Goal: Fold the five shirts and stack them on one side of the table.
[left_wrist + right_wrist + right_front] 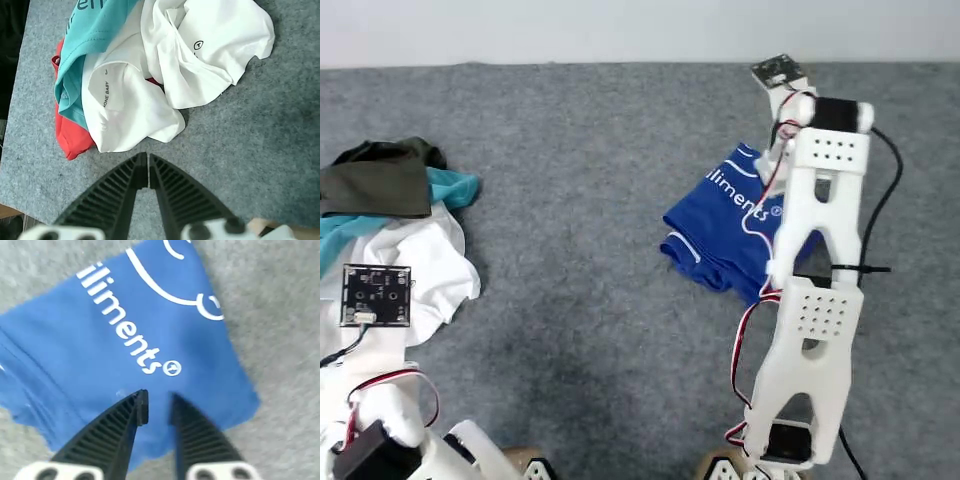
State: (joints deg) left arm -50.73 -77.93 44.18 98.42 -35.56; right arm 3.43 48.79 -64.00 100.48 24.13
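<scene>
Lying on the right half of the grey felt-like table cover [580, 200], toward the far edge, the blue shirt [720, 235] is gathered into a compact, roughly rectangular bundle. Its upper face is smooth and carries white lettering and thin curved white lines. The edge nearest the table's centre shows several stacked layers with a pale seam line. In the right wrist view the blue shirt [125, 340] spreads flat, with one corner resting on bare grey cover.

The right gripper [157, 407] hangs directly above this shirt, close to the printed lettering. Its two black ribbed fingers are set slightly apart, and blue cloth is visible through the narrow gap. Whether the tips touch the fabric cannot be told. The right arm [815, 280], white with red and black cables, stretches from the near edge over the shirt's right side.

Well apart, at the table's left edge, the remaining shirts form a loose, unfolded heap. A dark olive shirt [380, 180] lies farthest from the arms. A teal shirt [455, 185] shows beside and beneath it, and crumpled white cloth [410, 260] lies nearer. The left wrist view shows the white cloth [200, 50] in rumpled folds partly covered by the teal shirt [85, 30]. A red shirt [70, 135] shows at the heap's edge beneath both.

The left gripper [149, 162] hangs over bare cover just beside the white cloth, its fingertips pressed together and holding nothing.
</scene>
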